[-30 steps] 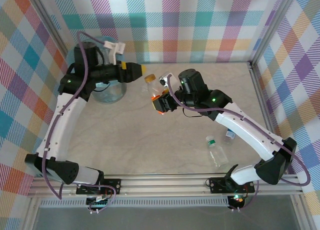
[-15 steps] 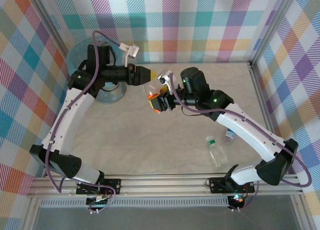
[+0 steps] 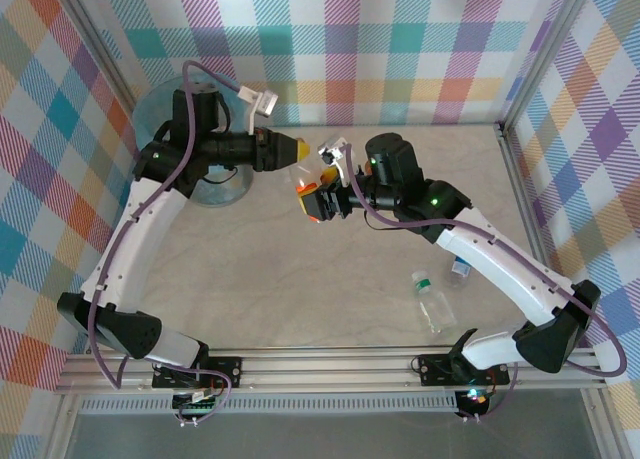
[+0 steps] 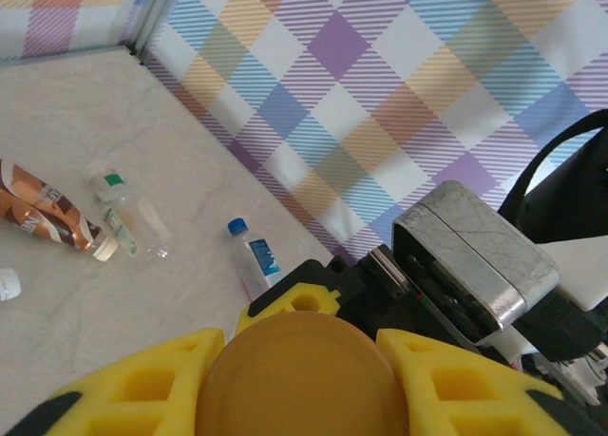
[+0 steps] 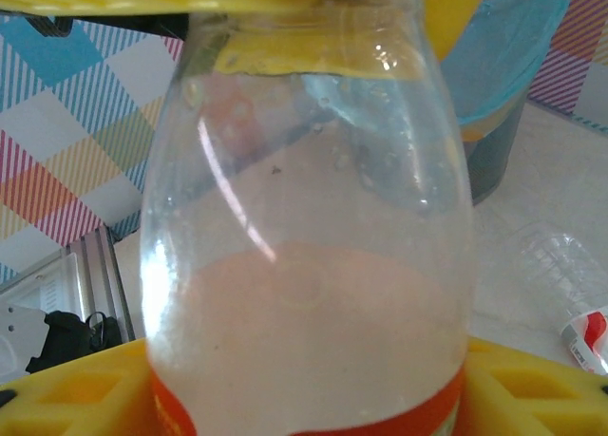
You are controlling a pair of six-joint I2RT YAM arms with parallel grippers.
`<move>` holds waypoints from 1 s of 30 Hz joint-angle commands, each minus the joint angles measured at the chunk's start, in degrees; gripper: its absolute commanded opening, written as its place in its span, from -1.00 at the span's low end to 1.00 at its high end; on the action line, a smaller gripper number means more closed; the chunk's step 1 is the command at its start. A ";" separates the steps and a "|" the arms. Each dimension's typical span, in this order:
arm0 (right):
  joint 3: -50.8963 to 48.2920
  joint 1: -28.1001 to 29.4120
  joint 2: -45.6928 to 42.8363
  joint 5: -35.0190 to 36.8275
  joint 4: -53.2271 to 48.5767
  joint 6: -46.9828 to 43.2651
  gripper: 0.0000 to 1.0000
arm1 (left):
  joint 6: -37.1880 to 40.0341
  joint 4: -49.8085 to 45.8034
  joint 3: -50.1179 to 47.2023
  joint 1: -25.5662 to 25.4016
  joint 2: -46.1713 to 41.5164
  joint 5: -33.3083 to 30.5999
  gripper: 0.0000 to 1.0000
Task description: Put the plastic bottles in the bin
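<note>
— Checked cloth walled in the pale marbled bench (image 3: 300, 289). What did the tools have?

— The left tool (image 3: 297, 155) had its yellow pads closed narrow on the orange cap of a bottle (image 5: 304, 265), which hung in the air above the bench. The right tool (image 3: 312, 197) flanked that bottle's base, at the orange label. Whether it pressed or stood just off, I couldn't tell.

— Why two on one?

— A handover, I'd judge. The right took the base so the cap was free, and the bin (image 3: 150, 107) stood on the left arm's side, under that arm.

— Anything in it?

— A blue bag lined it, but the arm hid its inside. Farther out, a green-capped bottle (image 3: 435, 301) and a blue-capped one (image 3: 458, 269) lay near the right arm, well apart from the bin.
</note>
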 commanded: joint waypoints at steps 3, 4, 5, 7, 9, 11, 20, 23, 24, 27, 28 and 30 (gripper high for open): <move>2.04 0.10 0.00 -0.02 2.15 -1.02 0.44 | 0.17 0.28 4.03 -0.36 -1.43 -5.22 -0.65; 2.40 0.10 0.14 0.46 2.15 -1.32 0.52 | 0.30 -0.10 4.90 -0.36 -1.26 -6.73 -0.75; 2.97 0.10 0.34 1.42 2.17 -1.66 0.63 | 0.48 -0.59 5.95 -0.28 -1.09 -9.00 -0.85; 3.90 0.10 0.71 3.61 2.07 -2.37 0.86 | 0.91 -1.63 8.60 0.09 -0.46 -13.46 -1.00; 4.84 0.10 1.13 6.15 2.06 -3.65 1.00 | 2.12 -3.52 12.19 1.07 0.71 -18.50 -1.00; 5.55 0.10 1.49 7.78 1.92 -5.07 0.99 | 4.06 -5.61 16.23 2.51 2.31 -24.81 -1.00; 5.53 0.09 2.47 8.55 1.47 -7.88 0.99 | 9.24 -7.66 30.01 15.55 12.51 -47.14 -1.00; 4.50 0.09 2.05 8.18 1.36 -7.57 0.99 | 9.60 -6.56 33.03 20.45 16.48 -53.07 -1.00; 4.03 0.09 1.88 8.17 1.48 -7.44 0.99 | 9.63 -5.86 33.87 22.18 17.89 -54.16 -1.00; 2.78 0.07 1.49 8.42 1.68 -7.37 0.99 | 11.21 -2.87 34.49 25.74 21.13 -55.15 -1.00; 2.22 0.09 1.44 8.44 1.88 -7.60 0.99 | 11.80 -1.91 34.58 26.86 22.42 -54.51 -1.00; 1.60 0.08 1.80 8.61 1.58 -7.75 0.99 | 12.42 -0.92 35.49 28.86 25.12 -53.05 -1.00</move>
